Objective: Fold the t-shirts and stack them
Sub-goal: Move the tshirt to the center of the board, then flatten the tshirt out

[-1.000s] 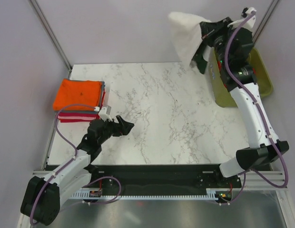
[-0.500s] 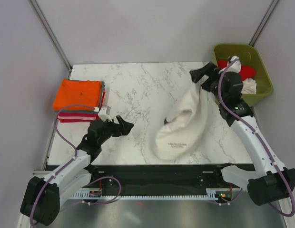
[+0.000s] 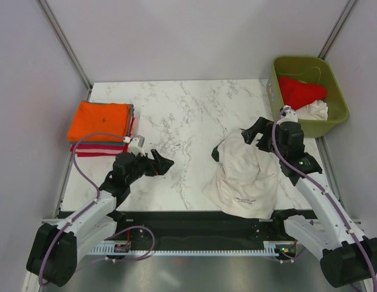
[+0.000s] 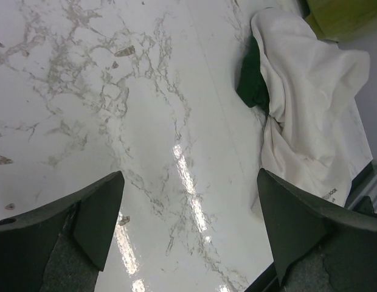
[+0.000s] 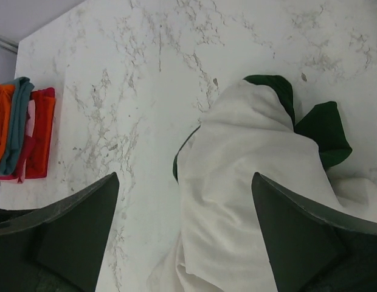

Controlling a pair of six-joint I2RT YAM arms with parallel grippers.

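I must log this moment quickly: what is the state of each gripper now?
Left gripper: open, holding nothing.
Right gripper: open, above the cream t-shirt, not gripping it.

My left arm (image 3: 91, 214) and right arm (image 3: 316, 196): white shells, black joints, purple cable along each; left claw (image 3: 159, 161) and right claw (image 3: 252, 134) black wedges.
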